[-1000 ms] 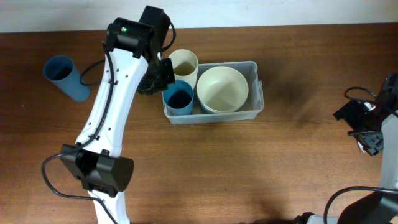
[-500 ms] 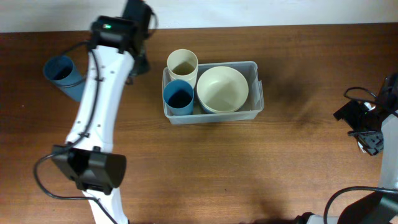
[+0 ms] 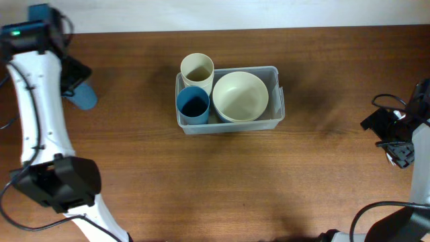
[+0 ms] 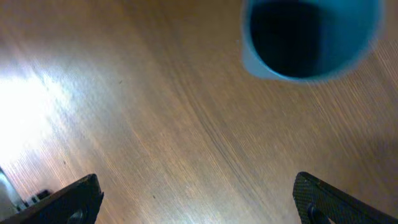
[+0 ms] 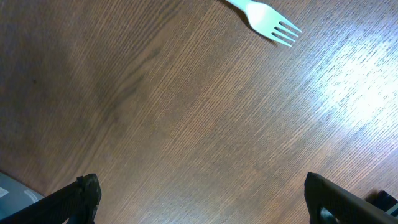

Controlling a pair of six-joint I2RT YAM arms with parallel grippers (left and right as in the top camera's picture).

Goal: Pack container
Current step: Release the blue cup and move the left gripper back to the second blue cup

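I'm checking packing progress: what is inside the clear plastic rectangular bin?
The clear plastic bin holds a round cream bowl, an upright blue cup and a cream cup at its corner. Its floor beneath them is hidden.

Overhead looked straight down on the whole table (image 3: 201,188). Left wrist looked from close at the blue cup (image 4: 308,37), also seen overhead at far left; right wrist faced down, close over a fork (image 5: 264,18).

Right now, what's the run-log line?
left gripper open, loose blue cup ahead | right gripper open | container holds cream bowl, second blue cup
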